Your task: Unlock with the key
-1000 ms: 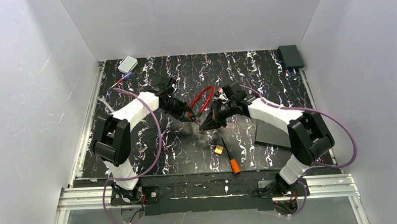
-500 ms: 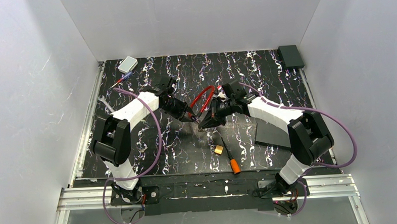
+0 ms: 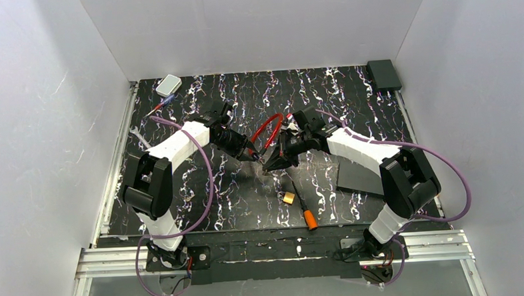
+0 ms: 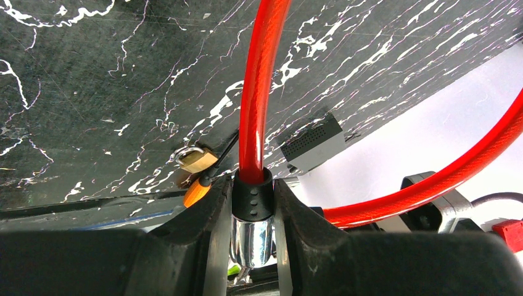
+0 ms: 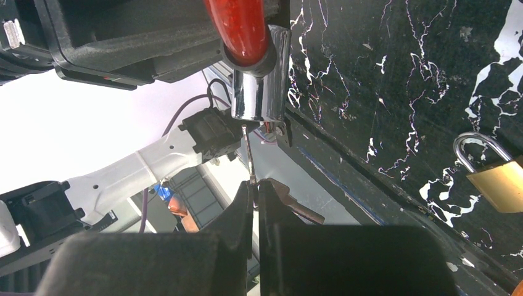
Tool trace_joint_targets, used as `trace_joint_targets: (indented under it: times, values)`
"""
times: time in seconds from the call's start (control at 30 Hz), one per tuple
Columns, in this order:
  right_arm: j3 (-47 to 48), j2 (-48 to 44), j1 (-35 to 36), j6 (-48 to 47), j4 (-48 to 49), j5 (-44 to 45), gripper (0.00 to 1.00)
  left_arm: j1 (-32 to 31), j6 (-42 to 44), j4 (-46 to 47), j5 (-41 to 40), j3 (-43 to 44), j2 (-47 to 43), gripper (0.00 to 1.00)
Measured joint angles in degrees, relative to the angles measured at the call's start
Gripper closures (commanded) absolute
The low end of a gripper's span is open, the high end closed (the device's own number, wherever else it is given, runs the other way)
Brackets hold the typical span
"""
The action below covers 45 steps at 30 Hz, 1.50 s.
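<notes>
Key [image 5: 248, 154]: thin pale metal blade, pinched by its bow in the right hand [image 5: 255, 190], whose fingers are pressed together on it. The blade sticks out past the fingertips and its tip meets the lower end face of the chrome lock barrel [image 5: 256, 83]. Whether the tip has entered the keyway cannot be told. In the overhead view the key is too small to make out.

Barrel: short bright cylinder with a black collar. The red cable [image 5: 237, 21] enters at the collar end. Left wrist view: the left hand [image 4: 253, 206] is clamped on the collar and barrel, one finger on each side, with the cable rising straight out between them and looping back at the right.

Overhead: both hands are off the desk [image 3: 201, 191], above its middle. The left hand [image 3: 246, 152] and right hand [image 3: 273, 164] sit tip to tip, just beside each other, with the cable loop [image 3: 266, 129] arching behind them.

Nearer the arm bases, on the desk: a small brass padlock [image 3: 289, 197] lies right beside the shaft of an orange-handled screwdriver [image 3: 304, 209]. Both are apart from either hand.
</notes>
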Motion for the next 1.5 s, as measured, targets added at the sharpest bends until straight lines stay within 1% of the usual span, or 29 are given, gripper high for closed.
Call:
trace_joint_targets:
  times: [1.07,1.5]
  values:
    - [0.42,0.74,-1.11,0.02,0.22,-0.11,0.99,0.0,-0.15,1.22,0.0,-0.02,0.0,1.0]
    - [0.11,0.74,-1.29,1.62,2.58,-0.76,0.99,0.15,-0.42,1.66,0.07,-0.02,0.0,1.0]
